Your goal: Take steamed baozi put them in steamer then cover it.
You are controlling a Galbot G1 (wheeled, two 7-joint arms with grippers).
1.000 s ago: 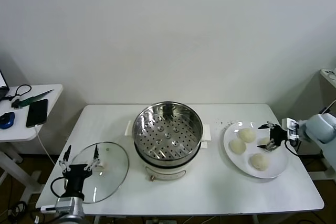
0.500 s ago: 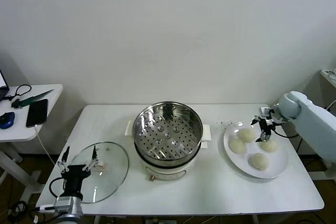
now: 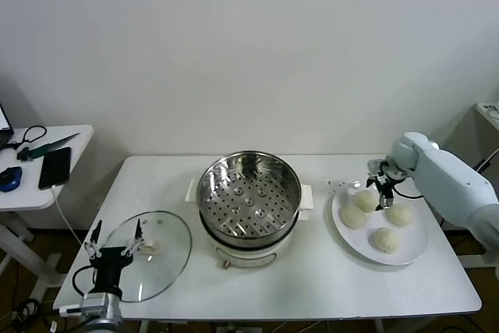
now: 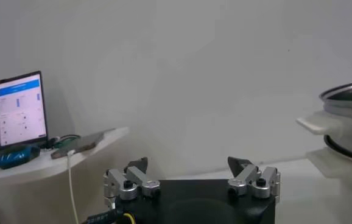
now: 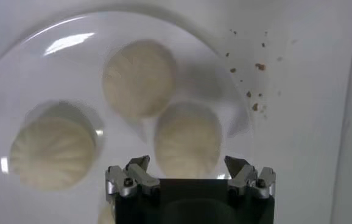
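Observation:
Four cream-white baozi lie on a white plate (image 3: 415,246) at the table's right: one at the back (image 3: 365,200), one on the left (image 3: 352,217), one on the right (image 3: 400,215), one at the front (image 3: 384,240). My right gripper (image 3: 380,187) hovers open just above the back baozi (image 5: 188,139), which sits between its fingers (image 5: 136,168); two more baozi (image 5: 139,78) (image 5: 53,152) lie beyond. The steel steamer (image 3: 249,200) stands empty at the centre. The glass cover (image 3: 152,253) lies flat at the front left. My left gripper (image 3: 115,241) is open at the cover's near left edge.
Crumbs (image 5: 255,85) dot the table beside the plate (image 5: 54,67). A side table on the left holds a phone (image 3: 54,167) and a laptop (image 4: 11,109). The steamer's rim and handle (image 4: 346,119) show in the left wrist view past the open left gripper (image 4: 191,165).
My right arm has swung in from the table's right edge, leftward and back across the plate, to above the back baozi. The left arm has moved only slightly.

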